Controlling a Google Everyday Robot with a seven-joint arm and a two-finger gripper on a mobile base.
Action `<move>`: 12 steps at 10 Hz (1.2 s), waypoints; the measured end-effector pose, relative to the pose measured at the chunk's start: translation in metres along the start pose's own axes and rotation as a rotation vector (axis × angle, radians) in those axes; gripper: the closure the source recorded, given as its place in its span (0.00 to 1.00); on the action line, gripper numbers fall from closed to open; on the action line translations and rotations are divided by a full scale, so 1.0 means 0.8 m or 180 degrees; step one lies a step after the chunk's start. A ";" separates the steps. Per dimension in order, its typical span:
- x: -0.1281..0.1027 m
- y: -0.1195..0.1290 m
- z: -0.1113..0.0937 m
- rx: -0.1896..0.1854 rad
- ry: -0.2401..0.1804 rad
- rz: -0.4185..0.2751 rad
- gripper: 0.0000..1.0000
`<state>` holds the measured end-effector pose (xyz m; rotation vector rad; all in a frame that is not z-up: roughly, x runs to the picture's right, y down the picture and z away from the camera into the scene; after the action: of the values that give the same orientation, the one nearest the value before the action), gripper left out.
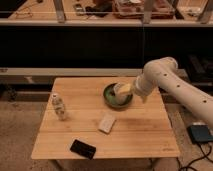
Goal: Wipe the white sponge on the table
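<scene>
The white sponge (106, 122) lies flat near the middle of the light-brown wooden table (145, 135), a little toward the front. My gripper (123, 89) hangs over the green bowl (111, 98) at the back of the table, above and to the right of the sponge and apart from it. The white arm (175, 87) reaches in from the right.
A white cup (120, 96) sits in the green bowl under the gripper. A small white bottle-like figure (59, 106) stands at the table's left. A black phone (82, 148) lies near the front edge. A dark shelf unit stands behind the table.
</scene>
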<state>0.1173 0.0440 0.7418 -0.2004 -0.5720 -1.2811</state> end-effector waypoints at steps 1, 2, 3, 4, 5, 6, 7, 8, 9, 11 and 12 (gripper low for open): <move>-0.015 -0.024 0.007 0.0025 -0.0122 -0.0120 0.20; -0.035 -0.048 0.016 0.0055 -0.0276 -0.0217 0.20; -0.054 -0.072 0.028 0.0043 -0.0422 -0.0259 0.20; -0.066 -0.088 0.048 -0.0052 -0.0525 -0.0230 0.20; -0.068 -0.092 0.067 -0.0152 -0.0555 -0.0169 0.20; -0.066 -0.097 0.090 -0.0254 -0.0588 -0.0071 0.20; -0.060 -0.096 0.126 -0.0351 -0.0622 0.0122 0.20; -0.057 -0.097 0.148 -0.0373 -0.0651 0.0254 0.20; -0.052 -0.097 0.174 -0.0391 -0.0678 0.0404 0.20; -0.042 -0.088 0.206 -0.0449 -0.0680 0.0588 0.20; -0.037 -0.080 0.210 -0.0489 -0.0649 0.0631 0.20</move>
<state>0.0035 0.1258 0.8580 -0.5079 -0.6114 -1.1185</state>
